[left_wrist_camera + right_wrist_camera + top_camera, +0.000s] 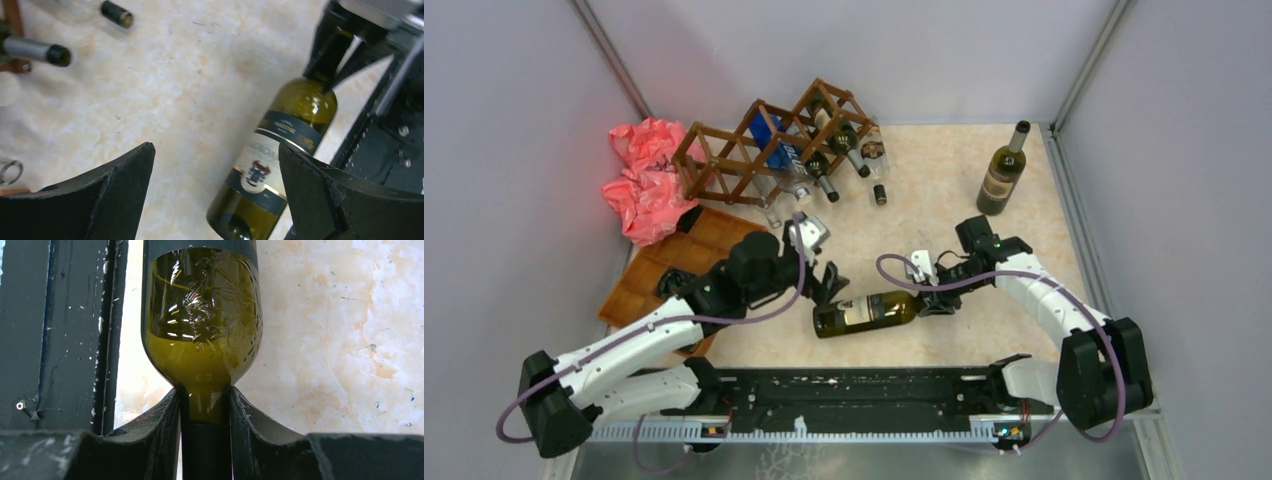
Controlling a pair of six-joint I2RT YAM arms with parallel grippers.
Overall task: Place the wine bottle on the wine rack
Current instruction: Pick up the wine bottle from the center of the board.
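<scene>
Right gripper [929, 296]: fingers are clamping the neck of the dark green glass wine bottle with the white-and-navy label [869, 312], right under the shoulder. Grip is looking centred in the wrist view.
Left gripper [824, 272]: jaws are standing wide apart, gripping nothing, hovering over the bottle's base end. One finger is sitting just beside the label.
Wine bottle: lying horizontal between both grippers, base toward the left gripper, low over the beige marbled tabletop [924, 200]. Can't tell if it's touching. Not in the rack yet.
Wine rack: dark brown wooden lattice rack [754, 150] is sitting beyond the left gripper, well apart from the bottle. Several cells are carrying bottles. The cells at its left end are looking free.
Step in hand: reading this as a right-arm pickup. Left jaws should be going to the wine rack and closing there. A neck-only hold risks the heavy end swinging.
Edges: black base rail [864, 405] is running just in front of the bottle. Stored bottle necks are sticking out of the rack front. Flat brown wooden compartment tray [649, 280] is lying left of the left gripper.
Open room: bare table is lying ahead of both grippers up to the rack. Upright dark bottle [1004, 170] is standing well beyond the right gripper.
</scene>
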